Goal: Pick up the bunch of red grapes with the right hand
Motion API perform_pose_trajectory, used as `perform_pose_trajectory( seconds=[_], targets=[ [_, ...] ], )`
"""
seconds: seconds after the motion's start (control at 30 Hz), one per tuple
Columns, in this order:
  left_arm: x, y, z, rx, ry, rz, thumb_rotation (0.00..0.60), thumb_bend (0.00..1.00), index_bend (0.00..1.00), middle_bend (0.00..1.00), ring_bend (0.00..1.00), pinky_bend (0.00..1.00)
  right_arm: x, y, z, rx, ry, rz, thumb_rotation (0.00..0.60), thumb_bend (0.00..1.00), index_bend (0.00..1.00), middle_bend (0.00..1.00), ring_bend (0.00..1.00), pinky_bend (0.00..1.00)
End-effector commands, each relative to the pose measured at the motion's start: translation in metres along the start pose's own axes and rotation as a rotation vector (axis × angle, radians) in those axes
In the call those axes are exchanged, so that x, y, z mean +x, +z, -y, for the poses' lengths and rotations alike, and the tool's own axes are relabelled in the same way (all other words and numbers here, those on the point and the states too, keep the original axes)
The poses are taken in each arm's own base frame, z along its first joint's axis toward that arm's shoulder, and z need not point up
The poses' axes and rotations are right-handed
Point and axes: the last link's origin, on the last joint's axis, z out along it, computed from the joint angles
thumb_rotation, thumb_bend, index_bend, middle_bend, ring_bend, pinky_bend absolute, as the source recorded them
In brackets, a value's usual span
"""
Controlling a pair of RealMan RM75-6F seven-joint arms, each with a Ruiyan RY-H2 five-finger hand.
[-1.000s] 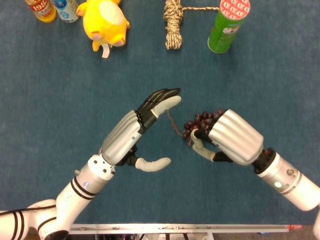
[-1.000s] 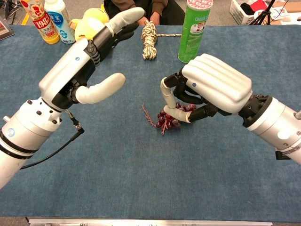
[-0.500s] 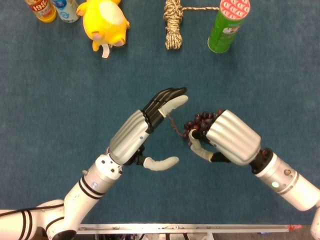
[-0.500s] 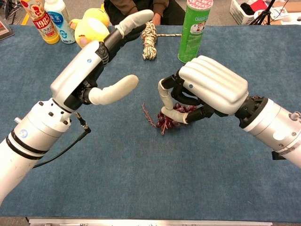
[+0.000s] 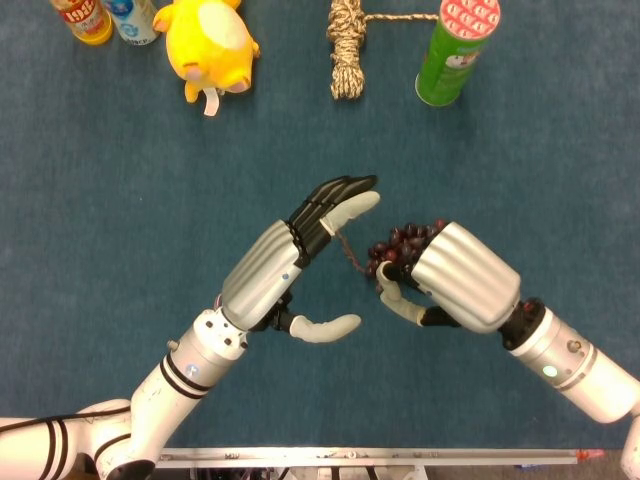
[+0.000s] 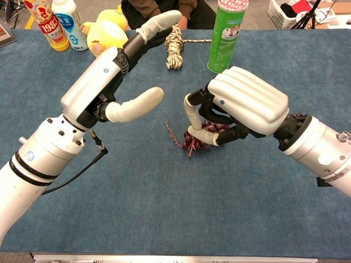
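The bunch of red grapes (image 5: pixel 393 242) (image 6: pixel 196 143) lies on the blue table mat, its thin stem (image 5: pixel 347 250) trailing to the left. My right hand (image 5: pixel 456 278) (image 6: pixel 242 107) arches over the bunch from the right, with thumb and fingers curled above it. Most of the bunch shows beside the palm. I cannot tell whether the grapes still touch the mat. My left hand (image 5: pixel 288 266) (image 6: pixel 108 83) hovers to the left of the stem, open, fingers stretched out and thumb apart, holding nothing.
Along the far edge stand a green tube can (image 5: pixel 450 50) (image 6: pixel 226 35), a coiled rope (image 5: pixel 347 45) (image 6: pixel 174 41), a yellow plush toy (image 5: pixel 210 45) (image 6: pixel 103 33) and two bottles (image 5: pixel 95 18) (image 6: pixel 46 24). Bare blue mat (image 5: pixel 330 400) lies in front of both hands.
My right hand's fingers have stayed closed above the grapes. The left hand has shifted slightly right and forward, staying open.
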Motion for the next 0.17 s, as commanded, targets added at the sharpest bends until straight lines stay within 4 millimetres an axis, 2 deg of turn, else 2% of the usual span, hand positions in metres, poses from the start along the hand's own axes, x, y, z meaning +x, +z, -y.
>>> perform_pose_trajectory(
  seconds=[0.03,0.17],
  targets=[
    [-0.0005,0.0003,-0.0003,0.0,-0.002,0.001,0.211,0.21,0.0,0.0,0.0,0.0,-0.0001,-0.0001,-0.0001,0.0,-0.002,0.001,0.6,0.71,1.0,1.0,1.0,1.0],
    [-0.0021,0.0002,-0.0004,-0.002,-0.002,0.006,0.211,0.21,0.0,0.0,0.0,0.0,-0.0006,0.0002,0.0003,0.001,-0.002,0.003,0.6,0.71,1.0,1.0,1.0,1.0]
  ],
)
